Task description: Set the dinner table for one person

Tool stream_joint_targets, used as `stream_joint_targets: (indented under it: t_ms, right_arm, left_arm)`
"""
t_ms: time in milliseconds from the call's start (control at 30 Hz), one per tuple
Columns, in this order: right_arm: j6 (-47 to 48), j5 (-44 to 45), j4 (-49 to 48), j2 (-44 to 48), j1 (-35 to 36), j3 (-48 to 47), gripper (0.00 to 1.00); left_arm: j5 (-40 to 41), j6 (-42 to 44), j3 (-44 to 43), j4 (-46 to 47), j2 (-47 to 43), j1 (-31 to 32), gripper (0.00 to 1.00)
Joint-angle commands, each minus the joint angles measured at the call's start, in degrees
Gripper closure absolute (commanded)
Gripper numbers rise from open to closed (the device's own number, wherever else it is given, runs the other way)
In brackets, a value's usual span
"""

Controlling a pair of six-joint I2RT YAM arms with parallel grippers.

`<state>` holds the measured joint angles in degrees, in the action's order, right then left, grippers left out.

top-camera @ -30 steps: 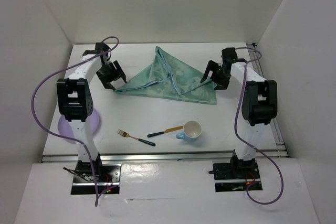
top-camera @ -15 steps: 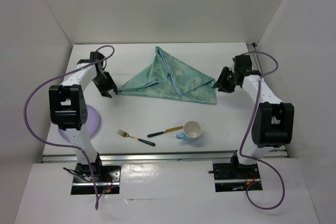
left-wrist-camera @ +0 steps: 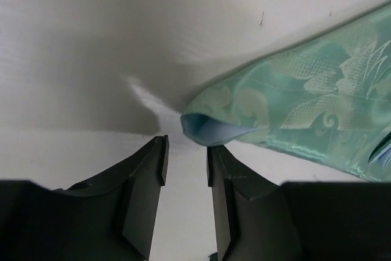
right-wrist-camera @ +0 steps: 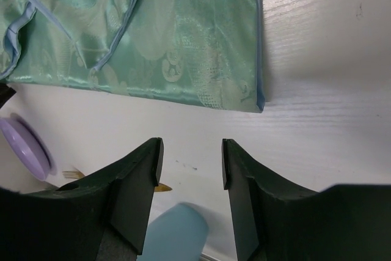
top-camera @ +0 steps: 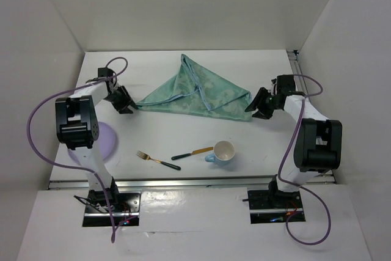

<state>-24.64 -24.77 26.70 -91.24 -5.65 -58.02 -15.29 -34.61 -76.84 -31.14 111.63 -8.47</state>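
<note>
The left arm bends up at its big black elbow, then reaches low and in toward the middle. The left end effector sits down by the counter, just beside the left corner of the teal cloth mat. In the left wrist view its two fingers have a small gap between them with nothing in it, and the folded cloth corner lies just past the tips. The right arm does the same on the other side, and the right end effector is low by the near right corner of the cloth. Its fingers also stand a little apart and hold nothing, with bare white counter showing between them. The counter is a big flat white rectangle. Its long side runs left to right in the top view, with a metal rail along the near edge. The cloth lies in the far middle of it, folded into a rough triangle. Nearer the arms lie a fork, a knife and a blue cup. A purple plate sits at the near left, partly hidden by the left arm.
</note>
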Motion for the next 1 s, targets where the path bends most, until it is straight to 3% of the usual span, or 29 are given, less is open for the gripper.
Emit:
stream_joint_targets:
  t_ms: [0, 300, 500, 633, 767, 800, 833, 867, 900, 967]
  right_arm:
    - [-0.4, -2.5, -2.3, 0.8, 0.2, -1.0, 0.45]
    - [0.1, -3.3, -1.7, 0.8, 0.2, -0.3, 0.44]
    - [0.1, -3.9, -2.9, -0.3, 0.2, 1.4, 0.44]
    - [0.6, -3.9, -2.9, 0.3, 0.2, 3.8, 0.44]
    - [1.2, -3.3, -2.4, 1.8, 0.2, 7.5, 0.41]
    - [0.4, -3.3, -3.2, 2.6, -0.3, 8.2, 0.37]
    - [-1.3, -3.3, -3.9, 3.1, -0.3, 9.0, 0.32]
    - [-2.4, -4.0, -6.0, 3.6, -0.3, 9.7, 0.23]
    - [-3.6, -5.0, -7.4, 4.1, -0.3, 11.2, 0.21]
    - [-8.3, -5.8, -12.5, 4.9, -0.3, 12.7, 0.17]
  left_arm:
    - [-4.0, 1.6, -1.1, 5.4, 3.0, -0.1, 0.51]
    - [-0.4, 3.7, -3.7, 5.3, 6.3, 1.2, 0.37]
    - [4.1, 4.8, -4.7, 5.9, 7.2, 2.4, 0.42]
    - [5.9, 4.1, -5.5, 6.4, 8.0, 2.9, 0.51]
    - [6.6, 3.0, -5.5, 6.4, 8.0, 3.5, 0.71]
    - [6.6, 3.0, -5.5, 6.4, 8.0, 3.5, 0.77]
    - [7.3, 2.4, -5.5, 5.3, 7.5, 3.5, 0.89]
    - [7.3, 2.4, -5.5, 5.3, 6.9, 3.5, 0.95]
    - [7.3, 2.4, -5.5, 4.4, 6.9, 3.5, 1.0]
    - [7.3, 2.4, -6.0, 3.2, 5.4, 3.5, 1.0]
